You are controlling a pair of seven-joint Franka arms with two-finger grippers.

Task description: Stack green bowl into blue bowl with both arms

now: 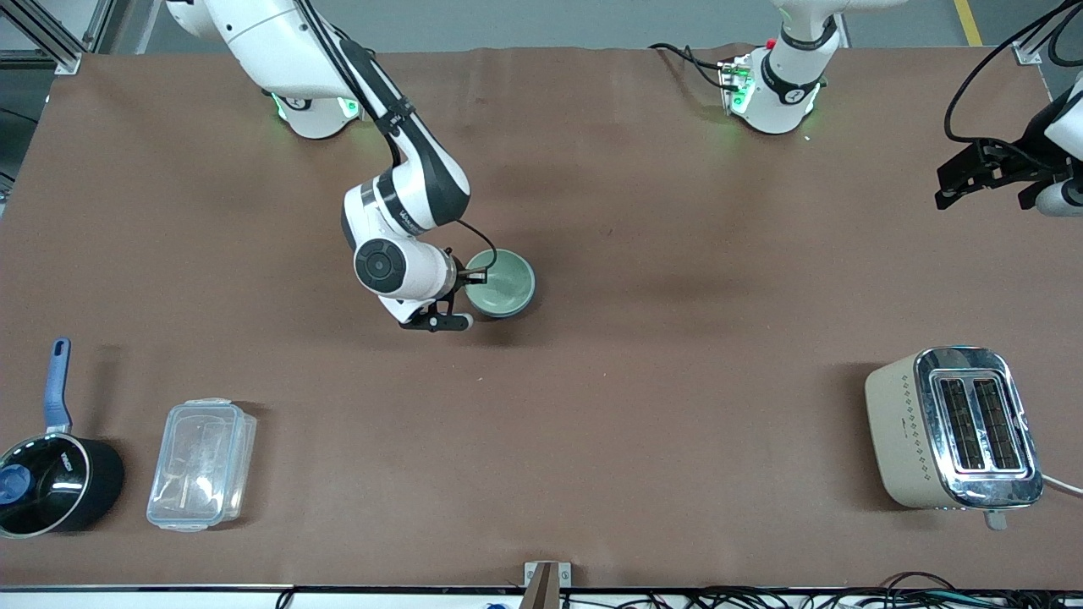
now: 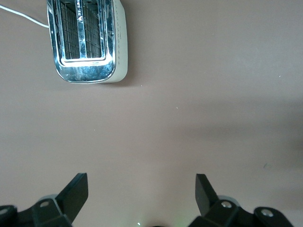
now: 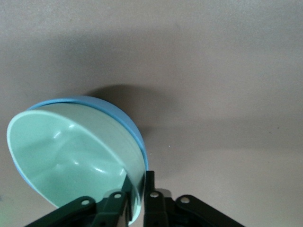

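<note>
The green bowl (image 1: 499,282) sits nested inside the blue bowl (image 1: 526,298), whose rim shows around it, near the table's middle toward the right arm's end. My right gripper (image 1: 472,276) is shut on the stacked rims. In the right wrist view one finger is inside the green bowl (image 3: 71,151) and the other is outside against the blue bowl (image 3: 120,118), with the gripper (image 3: 139,182) pinching the wall between them. My left gripper (image 1: 960,182) waits open and empty at the left arm's end of the table, over bare mat (image 2: 142,187).
A cream and chrome toaster (image 1: 952,427) stands near the front camera at the left arm's end and also shows in the left wrist view (image 2: 87,40). A clear plastic box (image 1: 201,463) and a black saucepan with a blue handle (image 1: 51,478) stand at the right arm's end.
</note>
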